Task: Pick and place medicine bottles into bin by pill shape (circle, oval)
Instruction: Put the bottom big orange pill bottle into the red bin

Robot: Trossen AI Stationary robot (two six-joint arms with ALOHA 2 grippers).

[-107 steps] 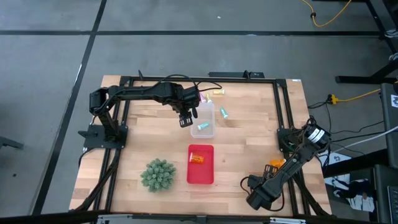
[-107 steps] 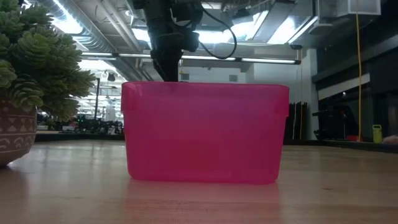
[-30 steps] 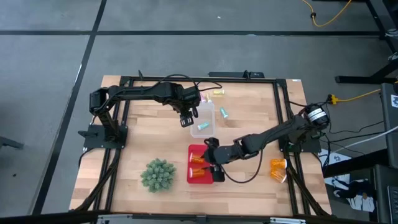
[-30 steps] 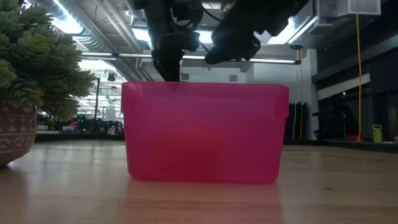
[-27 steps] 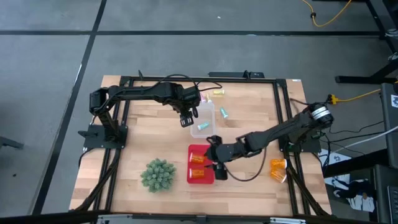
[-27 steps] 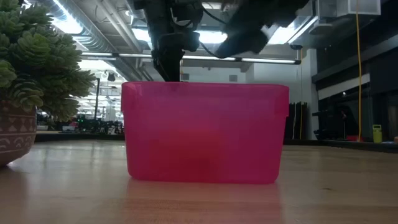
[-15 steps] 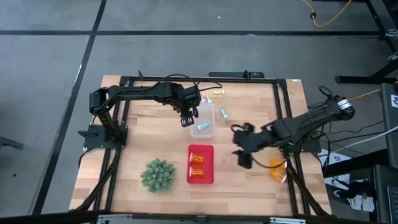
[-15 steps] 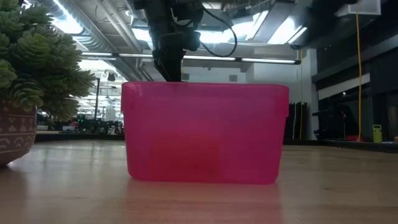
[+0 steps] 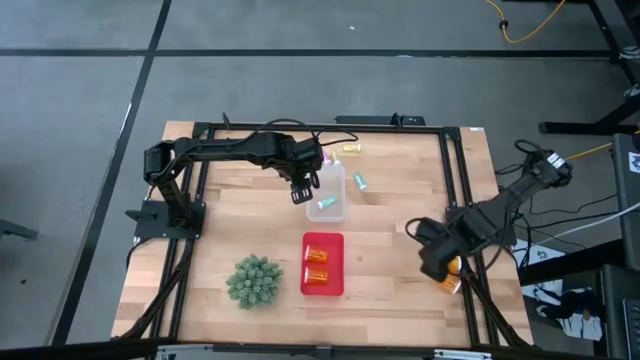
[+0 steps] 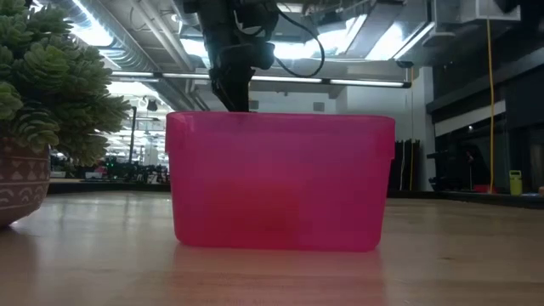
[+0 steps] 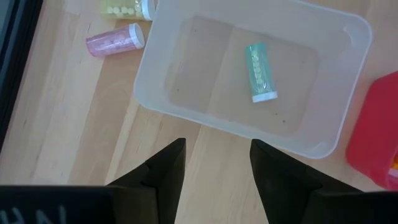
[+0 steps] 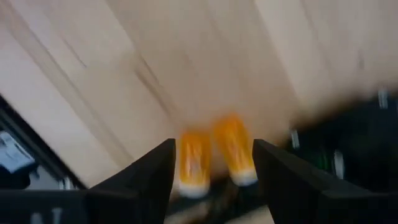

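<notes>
I am hanging my right gripper over the table's right side, its fingers spread apart and holding nothing, and past them two orange bottles are lying side by side on the wood at the table's edge — blurred in my right wrist view, so I cannot tell the pill shapes. From above, those orange bottles are showing just beside the gripper, partly under it, near the right frame rail. My left gripper is hovering beside the clear bin in the upper middle of the table, its fingers apart as well and empty. In that bin a teal vial is lying on its side (white cap pointing toward my left fingers). Just outside the bin's far corner a pink vial and a yellow vial are lying on the bare wood, close together. From above, another small teal vial is lying on the table just right of the clear bin. The red bin is sitting below the clear one, and two orange bottles are lying inside it, one above the other. A green spiky plant is standing well left of the red bin — in the low view the red bin is filling the middle with the plant at the left edge.
</notes>
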